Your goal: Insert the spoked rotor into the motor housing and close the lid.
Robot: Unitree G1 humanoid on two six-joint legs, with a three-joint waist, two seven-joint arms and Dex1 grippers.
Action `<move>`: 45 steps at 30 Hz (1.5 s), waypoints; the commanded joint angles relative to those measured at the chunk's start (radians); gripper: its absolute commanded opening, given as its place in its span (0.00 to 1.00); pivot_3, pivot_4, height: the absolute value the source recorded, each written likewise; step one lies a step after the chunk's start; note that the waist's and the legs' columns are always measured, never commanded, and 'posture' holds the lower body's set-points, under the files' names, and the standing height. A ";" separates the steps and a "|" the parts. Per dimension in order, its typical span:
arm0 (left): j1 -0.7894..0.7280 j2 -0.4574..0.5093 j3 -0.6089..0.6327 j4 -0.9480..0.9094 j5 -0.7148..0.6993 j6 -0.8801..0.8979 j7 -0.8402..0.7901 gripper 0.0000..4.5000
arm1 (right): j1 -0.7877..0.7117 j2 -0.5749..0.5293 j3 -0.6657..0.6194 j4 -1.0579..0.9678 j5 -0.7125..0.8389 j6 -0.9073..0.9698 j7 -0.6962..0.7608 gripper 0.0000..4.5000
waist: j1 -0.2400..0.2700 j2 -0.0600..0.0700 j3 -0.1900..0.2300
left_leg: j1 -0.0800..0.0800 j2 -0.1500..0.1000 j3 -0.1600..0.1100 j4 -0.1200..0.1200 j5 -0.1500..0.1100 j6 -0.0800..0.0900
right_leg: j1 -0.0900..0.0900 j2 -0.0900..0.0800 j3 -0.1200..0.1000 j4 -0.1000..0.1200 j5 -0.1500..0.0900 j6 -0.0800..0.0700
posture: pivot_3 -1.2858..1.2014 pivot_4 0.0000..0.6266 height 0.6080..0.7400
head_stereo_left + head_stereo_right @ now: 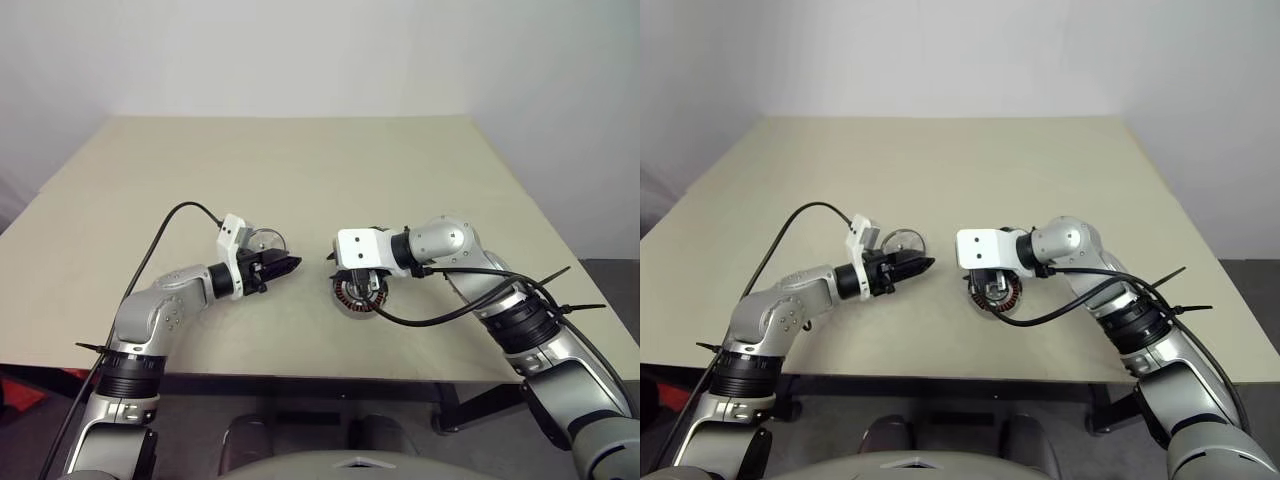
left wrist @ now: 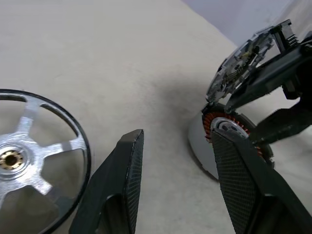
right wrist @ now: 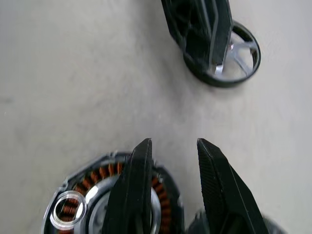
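**Both hands poised over the motor parts on the worktop**

The motor housing (image 3: 117,204) is seen lying flat on the beige worktop (image 1: 300,170), near its front edge, with its ring of copper windings facing up around a silver centre. The right hand (image 3: 173,161) is held directly above the housing, pointed down toward it; its two black fingers (image 3: 136,190) are parted by a moderate gap and nothing is gripped between them. No contact between the fingers and the housing can be confirmed.

The spoked rotor (image 2: 34,156) is seen lying on the worktop to the robot's left of the housing, well apart from it, its silver spokes and brass-coloured hub facing up inside a dark rim. The left hand (image 1: 285,266) is held just beside the rotor, pointed toward the housing. Its fingers (image 2: 122,180) are spread about halfway and are empty; the rotor is not enclosed by them.
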 commanded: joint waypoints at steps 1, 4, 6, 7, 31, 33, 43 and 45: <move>-0.009 -0.001 0.012 -0.022 -0.007 -0.018 0.002 0.51 | 0.000 -0.009 -0.032 -0.045 0.024 0.023 -0.002 0.35 | -0.001 0.000 0.000 | 0.000 0.000 0.000 0.000 0.000 0.000 | 0.000 0.000 0.000 0.000 0.000 0.000 | 0.52 0.00 1.00; -0.003 0.002 0.014 -0.020 -0.005 -0.022 0.000 0.51 | 0.023 -0.021 -0.035 -0.080 0.024 0.057 -0.008 0.35 | 0.000 0.000 0.000 | 0.001 0.000 0.000 0.000 0.000 -0.001 | 0.000 0.000 0.000 0.001 0.000 0.000 | 0.52 0.00 1.00; -0.003 0.002 0.014 -0.017 -0.003 -0.023 0.000 0.51 | 0.039 -0.035 -0.040 -0.100 0.026 0.068 -0.007 0.35 | 0.000 0.000 0.000 | 0.000 0.000 0.000 0.000 0.000 0.000 | 0.000 0.000 0.000 0.001 0.000 0.000 | 0.52 0.00 1.00; -0.004 0.002 0.014 -0.015 -0.002 -0.024 0.001 0.51 | 0.047 -0.044 -0.041 -0.106 0.026 0.073 -0.005 0.35 | 0.001 0.000 0.000 | 0.000 0.000 0.000 0.000 0.000 0.000 | 0.000 0.000 0.000 0.000 0.000 0.000 | 0.52 0.00 1.00; 0.000 -0.007 0.011 0.021 0.021 -0.055 0.001 0.51 | 0.073 -0.085 -0.029 -0.141 0.017 0.138 0.005 0.35 | 0.001 0.000 0.000 | 0.000 0.000 0.000 0.000 0.000 0.000 | 0.000 0.000 0.000 0.000 0.000 0.000 | 0.52 0.00 1.00; 0.001 -0.005 0.012 0.022 0.021 -0.054 0.001 0.51 | 0.077 -0.084 -0.023 -0.137 0.017 0.141 0.006 0.35 | 0.001 0.000 0.000 | 0.000 0.000 0.000 0.000 0.000 0.000 | 0.000 0.000 0.000 0.000 0.000 0.000 | 0.52 0.00 1.00; -0.009 0.001 0.010 0.038 0.027 -0.057 -0.006 0.51 | 0.092 -0.097 -0.018 -0.097 0.005 0.129 0.006 0.35 | 0.001 0.000 0.000 | 0.000 0.000 0.000 0.000 0.000 0.000 | 0.000 0.000 0.000 0.000 0.000 0.000 | 0.52 0.00 1.00; -0.009 0.002 0.008 0.041 0.029 -0.060 -0.007 0.51 | 0.092 -0.097 -0.016 -0.098 0.003 0.132 0.006 0.35 | 0.001 0.000 0.000 | 0.000 0.000 0.000 0.000 0.000 0.000 | 0.000 0.000 0.000 0.000 0.000 0.000 | 0.52 0.00 1.00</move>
